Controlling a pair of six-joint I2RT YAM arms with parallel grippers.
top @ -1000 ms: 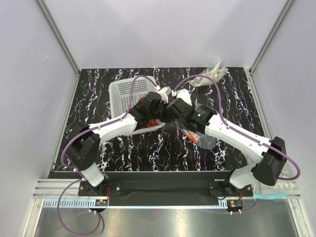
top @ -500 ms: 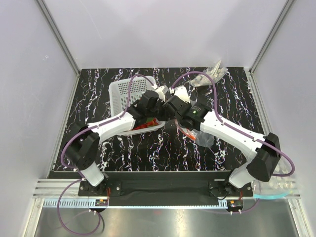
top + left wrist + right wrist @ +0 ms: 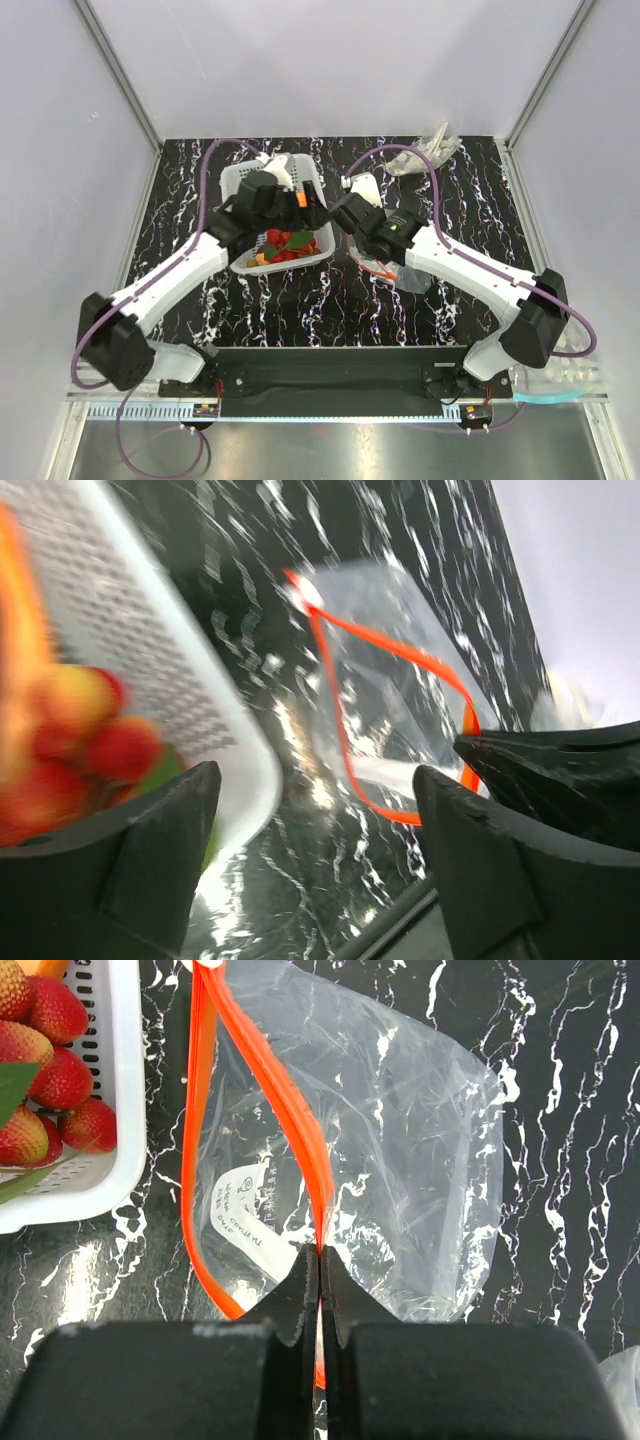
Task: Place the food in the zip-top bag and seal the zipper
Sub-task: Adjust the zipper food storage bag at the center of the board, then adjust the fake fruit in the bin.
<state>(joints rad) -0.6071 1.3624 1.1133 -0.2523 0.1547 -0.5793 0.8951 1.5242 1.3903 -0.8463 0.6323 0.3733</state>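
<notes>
I hold the zipper (image 3: pixel 196 1110) of the bag (image 3: pixel 400 1140) clamped in the right claw (image 3: pixel 319 1255); the left claw (image 3: pixel 315 785) gapes empty and next must grab food (image 3: pixel 285 245) at the bag's nine o'clock.

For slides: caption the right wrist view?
The right jaws pinch the zipper of the zip-top bag, basket of food alongside.

Lab test booth: white walls (image 3: pixel 330 70), aluminium struts (image 3: pixel 118 75) (marbled black tabletop (image 3: pixel 330 300))

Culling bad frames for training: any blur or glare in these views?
Left wrist: heavily blurred, basket and food smeared. Right wrist: sharp, zipper crisp, white glare patches on the zip-top bag. Top external: sharp except the motion-blurred left arm, evenly lit, no strong shadows.
</notes>
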